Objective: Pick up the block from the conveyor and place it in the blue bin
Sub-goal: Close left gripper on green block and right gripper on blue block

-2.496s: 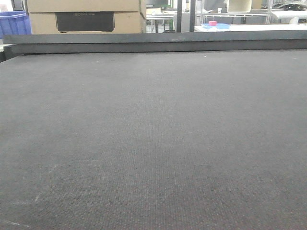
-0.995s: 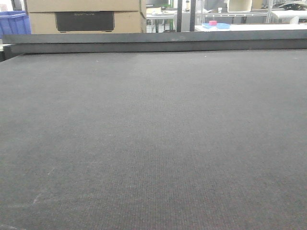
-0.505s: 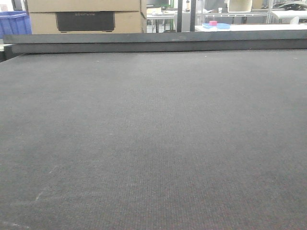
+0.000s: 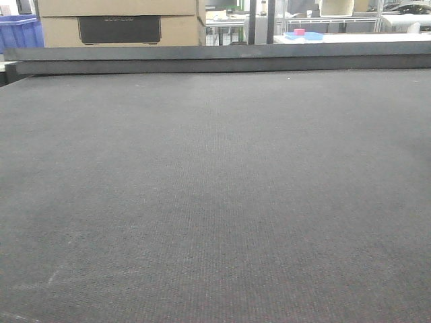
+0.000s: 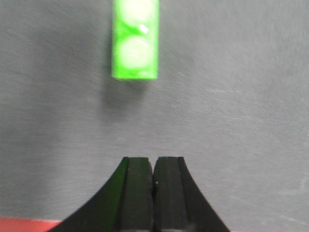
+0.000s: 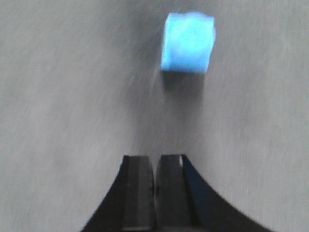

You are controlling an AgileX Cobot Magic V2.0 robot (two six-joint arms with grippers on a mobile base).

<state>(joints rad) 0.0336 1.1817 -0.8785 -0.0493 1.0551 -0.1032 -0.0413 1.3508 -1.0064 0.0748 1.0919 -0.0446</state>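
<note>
The green block [image 5: 135, 41] is seen on the conveyor [image 5: 241, 96], just ahead of the left gripper [image 5: 153, 169]. Its fingers are pressed together w/ nothing held. Same for the right gripper [image 6: 155, 169]: fingers together, a blue block [image 6: 187, 42] ahead. Fingers should be opened wide 1st, then lined up over a block's short sides & lowered. The blue block looks blurry, so the belt is prob. moving; timing must be watched. A blue bin [image 4: 19, 33] is seen far back, past the rail [image 4: 215, 60].

Green studded block [image 5: 134, 41] flat on dark grey conveyor [image 4: 215, 188]; blue cube [image 6: 187, 42] likewise; blue bin [image 4: 19, 32] behind, far left.
</note>
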